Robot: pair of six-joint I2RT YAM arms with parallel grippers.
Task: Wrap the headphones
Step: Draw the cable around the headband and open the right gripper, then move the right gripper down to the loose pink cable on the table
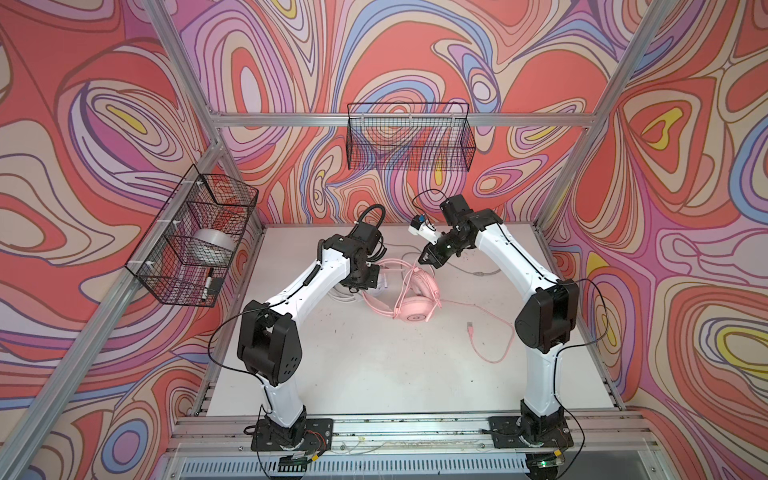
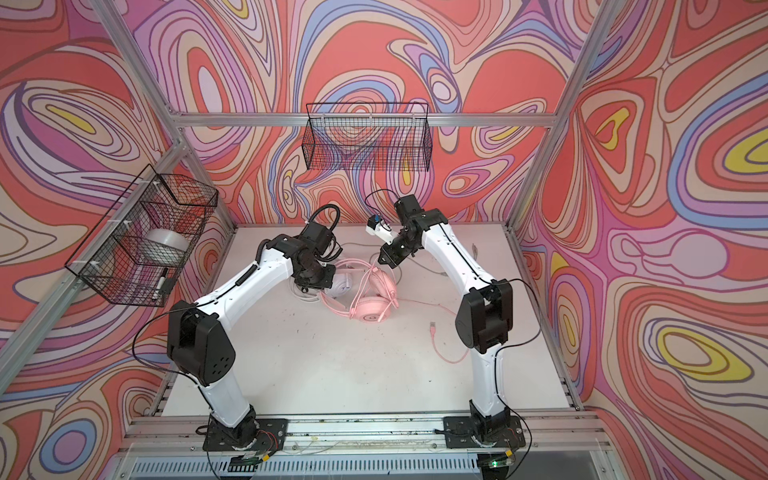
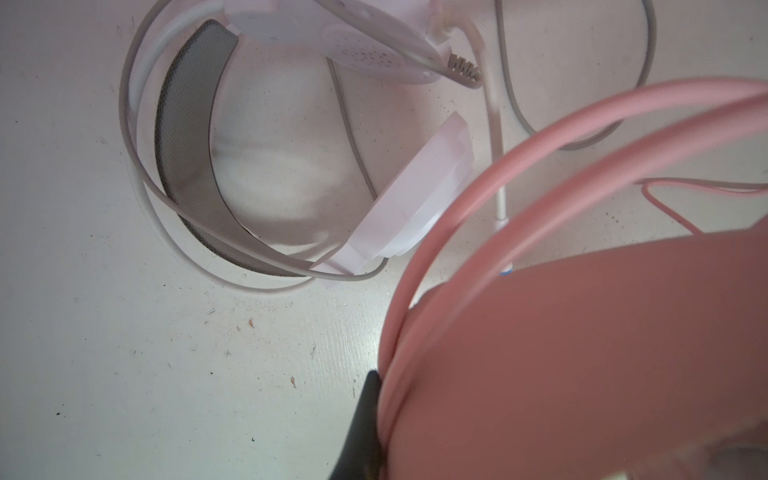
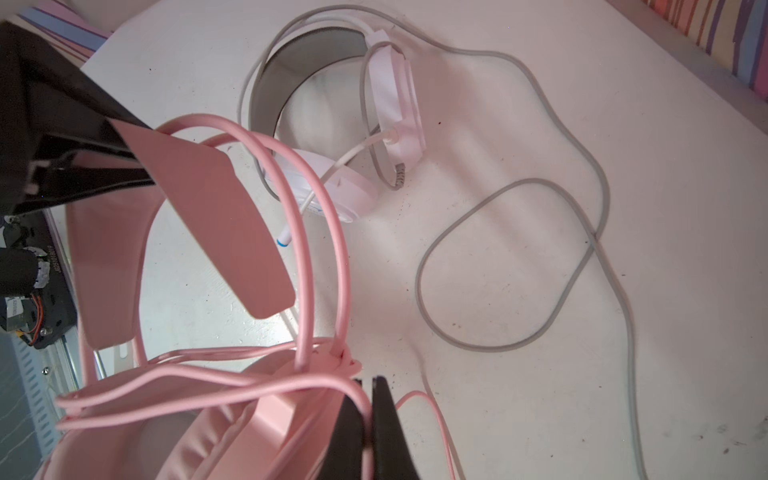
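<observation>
Right up by the right wrist camera, the right gripper (image 4: 368,386) is squeezing its two black fingers tight together, and a thin piece of the pink cable (image 4: 266,384) is sitting pinched between them. This cable is looping around the pink headphones (image 4: 257,428) a few times, over the soft earcup and across the thin top bars. The left gripper (image 4: 129,156) is closing all the way too, and it is gripping the wide flat pink band (image 4: 216,232) of the same headphones, holding that part up off the surface (image 4: 519,270). In both top views the pink headphones (image 1: 413,316) are sitting near the middle of the surface, between the two grippers, with one round earcup facing up. The rest of the pink cable is trailing loose toward the right arm, with its plug (image 1: 469,328) lying flat. The white headphones (image 3: 187,166) are lying on the surface just beside the pink ones, under the left arm. Their grey cable (image 4: 498,345) is curling in a loose loop nearby.
</observation>
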